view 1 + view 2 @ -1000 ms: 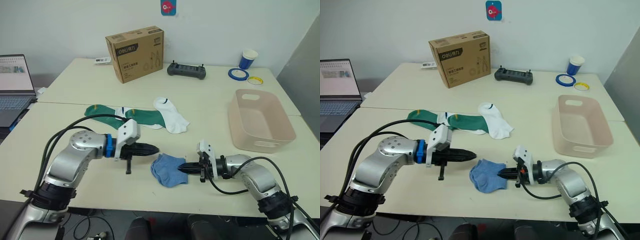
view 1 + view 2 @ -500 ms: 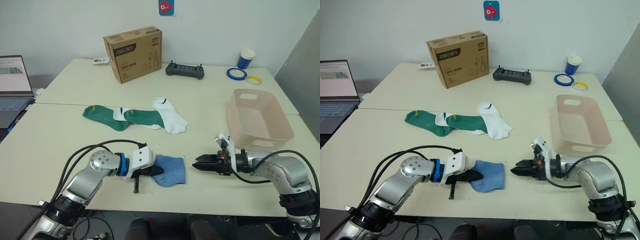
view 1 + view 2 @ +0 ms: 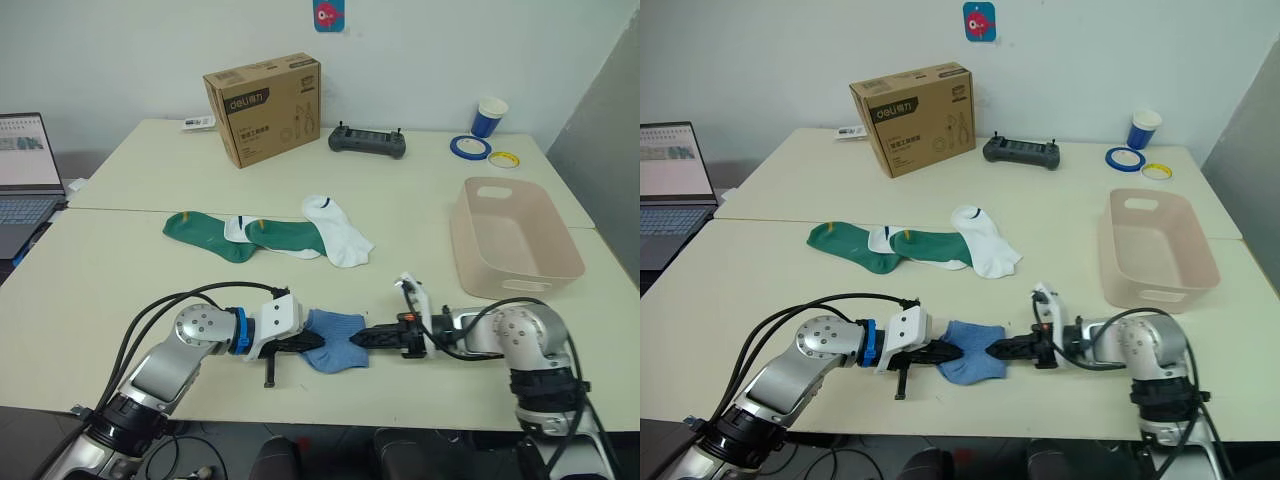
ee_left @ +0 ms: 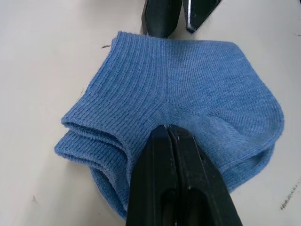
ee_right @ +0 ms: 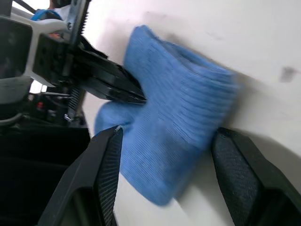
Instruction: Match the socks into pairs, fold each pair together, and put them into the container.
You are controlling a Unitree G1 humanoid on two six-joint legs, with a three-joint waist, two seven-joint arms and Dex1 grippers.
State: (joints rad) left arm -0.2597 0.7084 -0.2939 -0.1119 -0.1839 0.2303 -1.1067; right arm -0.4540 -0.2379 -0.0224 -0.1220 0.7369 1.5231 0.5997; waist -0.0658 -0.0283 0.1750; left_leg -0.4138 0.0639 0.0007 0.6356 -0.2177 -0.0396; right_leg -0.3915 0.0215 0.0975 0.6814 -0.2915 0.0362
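The folded light blue socks lie between both tools: left tool closed flat on top, right tool spread wide at their right edge

Pale table bearing, toward its far edge, a cardboard box, black controller, blue cup and tape rolls. Mid-table: green socks and white socks; right edge: beige container; near edge: folded blue socks; left edge: laptop.

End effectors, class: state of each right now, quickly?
Left end effector: shut, tips pressed on the blue socks.
Right end effector: open, fingers either side of the blue socks.
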